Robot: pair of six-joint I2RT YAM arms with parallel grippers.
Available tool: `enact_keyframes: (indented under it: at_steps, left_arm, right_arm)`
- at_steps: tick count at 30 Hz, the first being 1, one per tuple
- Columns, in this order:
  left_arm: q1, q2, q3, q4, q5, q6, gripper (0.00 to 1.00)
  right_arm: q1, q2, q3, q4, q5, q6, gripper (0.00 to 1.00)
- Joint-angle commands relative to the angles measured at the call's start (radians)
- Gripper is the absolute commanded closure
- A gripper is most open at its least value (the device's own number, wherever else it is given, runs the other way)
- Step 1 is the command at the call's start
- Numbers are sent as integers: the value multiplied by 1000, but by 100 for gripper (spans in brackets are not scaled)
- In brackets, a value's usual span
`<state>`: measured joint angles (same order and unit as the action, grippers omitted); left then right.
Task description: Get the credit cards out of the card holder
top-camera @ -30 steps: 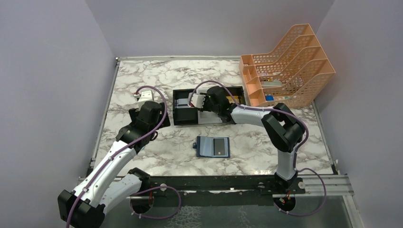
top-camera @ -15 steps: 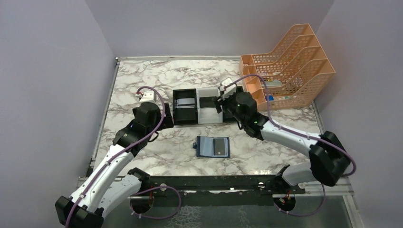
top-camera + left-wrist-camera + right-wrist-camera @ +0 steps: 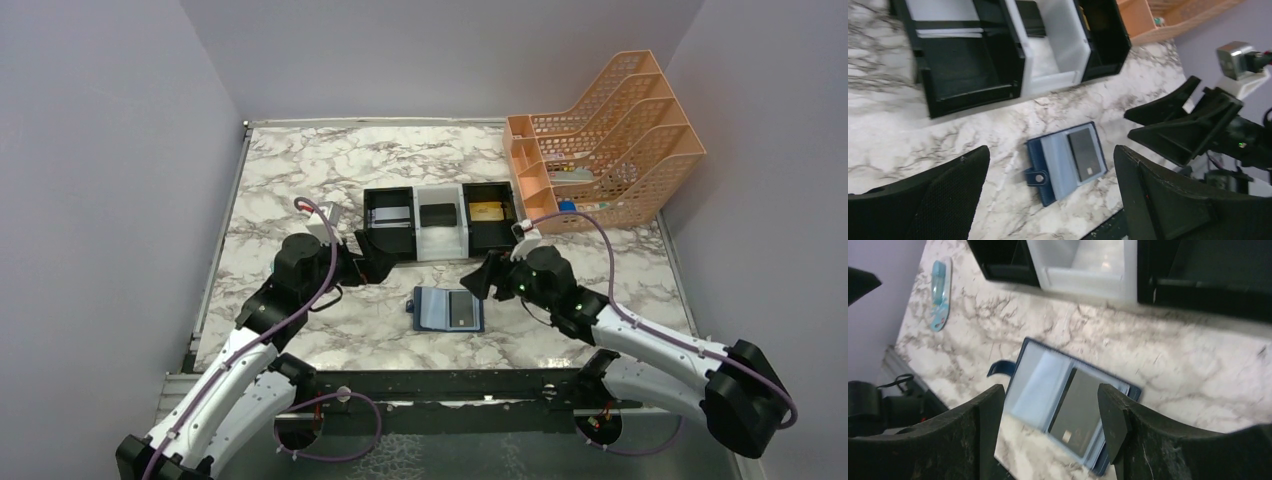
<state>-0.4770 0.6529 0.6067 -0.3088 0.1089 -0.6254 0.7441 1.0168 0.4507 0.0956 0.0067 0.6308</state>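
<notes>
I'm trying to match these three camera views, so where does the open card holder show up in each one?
Top external: card holder lies open at centre, between the two grippers.
Left wrist: card holder at lower centre, between the fingers.
Right wrist: card holder at lower centre, between the fingers.
Shared landmark: the white tray, above it in each view.

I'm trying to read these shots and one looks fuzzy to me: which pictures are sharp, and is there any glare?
Top external view: sharp, evenly lit, only soft shadows. Left wrist view: tilted but crisp on the card holder. Right wrist view: smeared, most along the near edge of the white tray, with a small bright glint inside it.
</notes>
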Motion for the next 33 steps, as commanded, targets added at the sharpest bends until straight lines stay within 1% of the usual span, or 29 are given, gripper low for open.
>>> enact_keyframes:
  at_steps: [1, 3, 5, 8, 10, 12, 14, 16, 18, 20, 23, 27, 29, 30, 32, 33]
  left_arm:
    - [3, 86, -40, 199, 271, -137, 6]
    - [-23, 150, -31, 226, 297, -140, 8]
    - [-80, 197, -4, 233, 266, -124, 9]
    - [-221, 268, 22, 250, 159, -111, 10]
    - [-311, 341, 42, 255, 91, -110, 15]
    - [-375, 399, 56, 261, 33, -114, 19]
    - [-412, 447, 59, 287, -12, -115, 22]
    - [-437, 491, 50, 345, -24, -125, 25]
    - [-451, 542, 47, 387, -23, -144, 30]
    - [-461, 590, 53, 394, -26, -160, 36]
    - [-476, 629, 46, 404, -48, -178, 42]
    - [-480, 660, 18, 443, -76, -193, 46]
    - [-480, 685, 21, 443, -80, -201, 49]
    - [-480, 701, 21, 447, -78, -206, 50]
    - [-481, 731, 18, 474, -64, -214, 54]
    - [-482, 745, 18, 484, -59, -217, 57]
  right_arm:
    - [-1, -78, -80, -11, -134, 199, 32]
    - [0, -98, -97, -34, -131, 227, 33]
    - [-1, -110, -108, -52, -112, 236, 34]
    - [0, -119, -104, -113, -50, 285, 34]
    - [0, -116, -96, -135, -33, 286, 35]
    - [0, -109, -90, -140, -35, 269, 37]
    - [-1, -96, -84, -144, -39, 260, 41]
    - [0, -75, -77, -158, -39, 266, 47]
    - [0, -50, -74, -160, -46, 275, 50]
    - [0, -22, -68, -157, -67, 275, 54]
    - [0, 14, -64, -137, -104, 269, 58]
    - [0, 59, -57, -110, -133, 256, 63]
    - [0, 84, -43, -105, -144, 246, 68]
    - [0, 99, -35, -100, -151, 241, 69]
    - [0, 125, -17, -96, -166, 226, 70]
    - [0, 139, -6, -95, -172, 221, 72]
